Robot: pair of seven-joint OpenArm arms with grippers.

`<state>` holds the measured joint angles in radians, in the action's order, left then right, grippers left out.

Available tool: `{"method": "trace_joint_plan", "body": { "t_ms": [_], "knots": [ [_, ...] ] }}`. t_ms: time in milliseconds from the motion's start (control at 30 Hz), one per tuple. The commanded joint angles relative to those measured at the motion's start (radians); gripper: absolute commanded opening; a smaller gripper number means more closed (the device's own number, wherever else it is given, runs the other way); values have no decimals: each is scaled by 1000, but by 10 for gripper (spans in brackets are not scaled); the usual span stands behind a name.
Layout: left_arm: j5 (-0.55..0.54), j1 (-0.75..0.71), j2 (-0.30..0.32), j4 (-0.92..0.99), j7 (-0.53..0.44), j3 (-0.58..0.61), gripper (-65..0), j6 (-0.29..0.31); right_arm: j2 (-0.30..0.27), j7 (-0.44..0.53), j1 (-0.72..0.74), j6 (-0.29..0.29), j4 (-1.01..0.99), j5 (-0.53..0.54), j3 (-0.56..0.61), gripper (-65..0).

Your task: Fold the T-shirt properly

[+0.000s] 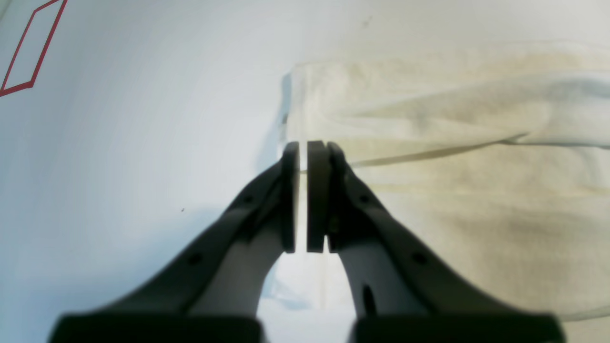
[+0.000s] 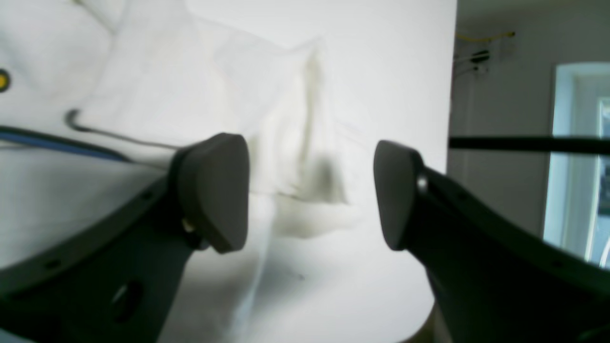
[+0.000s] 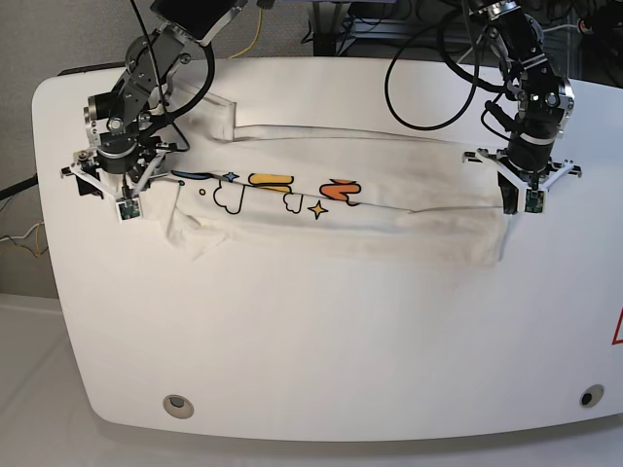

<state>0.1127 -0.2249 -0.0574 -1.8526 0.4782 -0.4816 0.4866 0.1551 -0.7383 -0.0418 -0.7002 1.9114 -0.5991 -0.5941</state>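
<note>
The white T-shirt (image 3: 389,161) lies across the table as a long band, with clouds, a star and orange and yellow letters showing along its middle. My left gripper (image 1: 303,147) is at the shirt's end on the right of the base view (image 3: 519,206). Its jaws are shut, with nothing between the pads. My right gripper (image 2: 310,190) hangs open over the rumpled sleeve end (image 2: 305,143), on the left of the base view (image 3: 125,206). Nothing is between its fingers.
The white table (image 3: 321,331) has rounded corners and two round holes (image 3: 177,405) near its front edge. Red tape outlines (image 1: 28,47) mark the tabletop beyond the shirt's end. Cables (image 3: 419,88) trail from both arms at the back. The table's edge (image 2: 450,143) is close to my right gripper.
</note>
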Motion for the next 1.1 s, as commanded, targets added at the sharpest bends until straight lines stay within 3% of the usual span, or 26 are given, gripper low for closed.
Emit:
{"method": "trace_joint_plan", "body": {
  "t_ms": [0,300,1067],
  "knots": [
    [-8,6,8,-23,-28,-1,-625,-6,2,-10,13,2,21,6,32,-232],
    [-5,6,8,-22,-28,-1,-625,-6,2,-108,49,2,23,6,121,-232],
    [-3,8,6,-17,-28,2,-625,-6,2,-119,32,2,-16,17,188,-232]
  ]
}}
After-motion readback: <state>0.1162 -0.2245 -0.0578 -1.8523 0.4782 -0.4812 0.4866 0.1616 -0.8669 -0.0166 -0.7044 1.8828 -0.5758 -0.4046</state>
